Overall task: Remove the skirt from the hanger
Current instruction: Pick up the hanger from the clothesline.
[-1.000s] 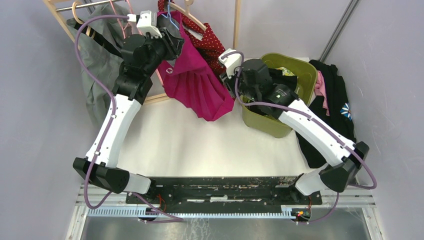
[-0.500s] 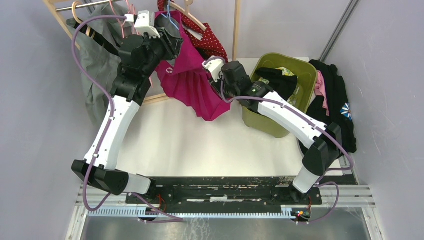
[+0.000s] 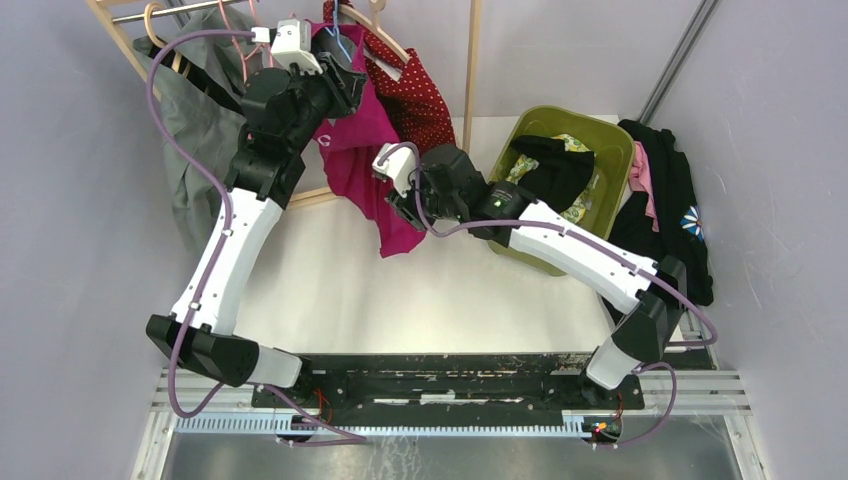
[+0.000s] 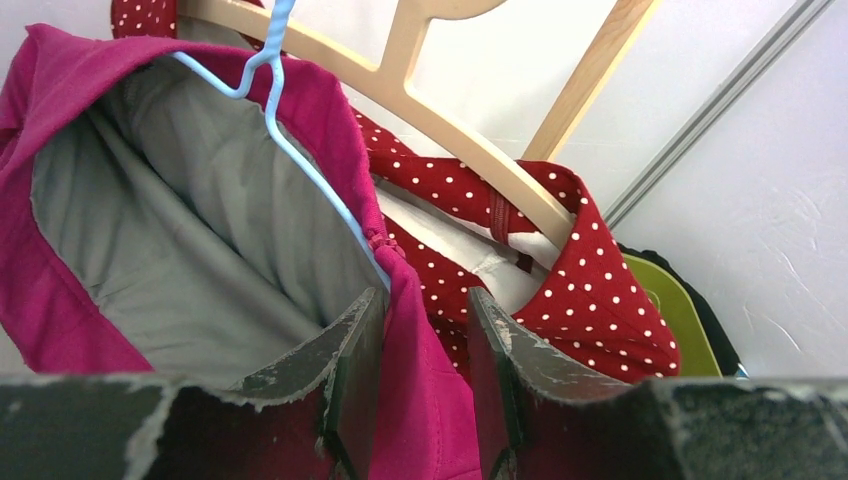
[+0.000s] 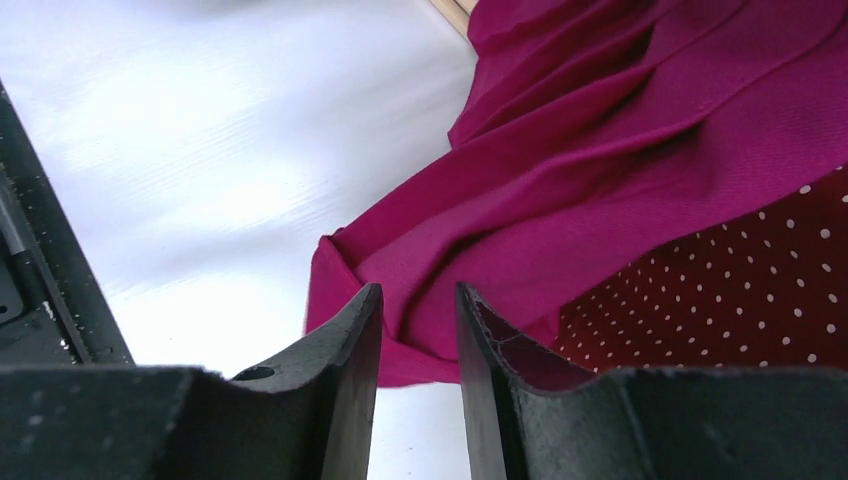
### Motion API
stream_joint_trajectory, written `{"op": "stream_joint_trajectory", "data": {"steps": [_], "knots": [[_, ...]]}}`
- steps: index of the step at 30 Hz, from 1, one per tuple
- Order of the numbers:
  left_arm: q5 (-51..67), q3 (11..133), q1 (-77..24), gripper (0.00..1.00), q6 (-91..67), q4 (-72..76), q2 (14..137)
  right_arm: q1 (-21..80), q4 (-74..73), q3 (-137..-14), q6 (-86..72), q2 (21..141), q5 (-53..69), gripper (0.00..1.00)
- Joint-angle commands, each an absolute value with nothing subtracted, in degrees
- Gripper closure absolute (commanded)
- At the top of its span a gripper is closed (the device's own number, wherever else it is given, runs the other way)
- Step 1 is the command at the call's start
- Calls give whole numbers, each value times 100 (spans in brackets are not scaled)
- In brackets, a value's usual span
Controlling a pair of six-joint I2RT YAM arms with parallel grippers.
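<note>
The magenta pleated skirt (image 3: 355, 150) hangs by its waistband from a light blue wire hanger (image 4: 300, 150) on the rack at the back left. My left gripper (image 3: 342, 85) is up at the hanger. In the left wrist view my left gripper (image 4: 420, 310) has its jaws closed on the waistband (image 4: 420, 400) just below the wire. My right gripper (image 3: 402, 195) is at the skirt's lower part. In the right wrist view my right gripper (image 5: 418, 300) has its jaws part open in front of a fold of the hem (image 5: 600, 150), above the white table.
A red polka-dot garment (image 3: 415, 90) on a wooden hanger (image 4: 450, 110) hangs right behind the skirt. A grey garment (image 3: 190, 150) hangs at the left. A green bin (image 3: 575, 115) holding clothes stands at the right, with black clothes (image 3: 670, 190) beside it. A wooden rack post (image 3: 470, 70) rises beside the red garment.
My right arm has swung left from the green bin to the skirt's lower part. The skirt has bunched up and shifted left with it. My left arm has stayed at the hanger.
</note>
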State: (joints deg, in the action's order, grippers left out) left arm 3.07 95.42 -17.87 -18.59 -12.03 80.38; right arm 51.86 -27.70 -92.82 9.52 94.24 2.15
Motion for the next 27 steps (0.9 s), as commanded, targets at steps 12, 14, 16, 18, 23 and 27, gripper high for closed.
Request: {"op": "stream_joint_trajectory", "data": {"steps": [12,14,16,18,23,27], "knots": [[-322,9704,-1819,56,-1498,-1135,8287,5424,-2759,-9233,1140,8958,698,61],[-134,9815,-1819,57,-1649,-1127,8427,5505,-2772,-9241,1180,8960,699,60],[-10,9917,-1819,57,-1770,-1126,8526,5567,-2784,-9246,1185,8979,673,60],[17,9968,-1827,57,-1841,-1118,8577,5599,-2786,-9246,1191,8987,692,60],[-244,10011,-1845,57,-1845,-1178,8849,5668,-2812,-9254,1224,8985,778,60],[-327,10060,-1850,57,-2026,-1272,8999,5727,-2841,-9201,1251,8956,820,60]]}}
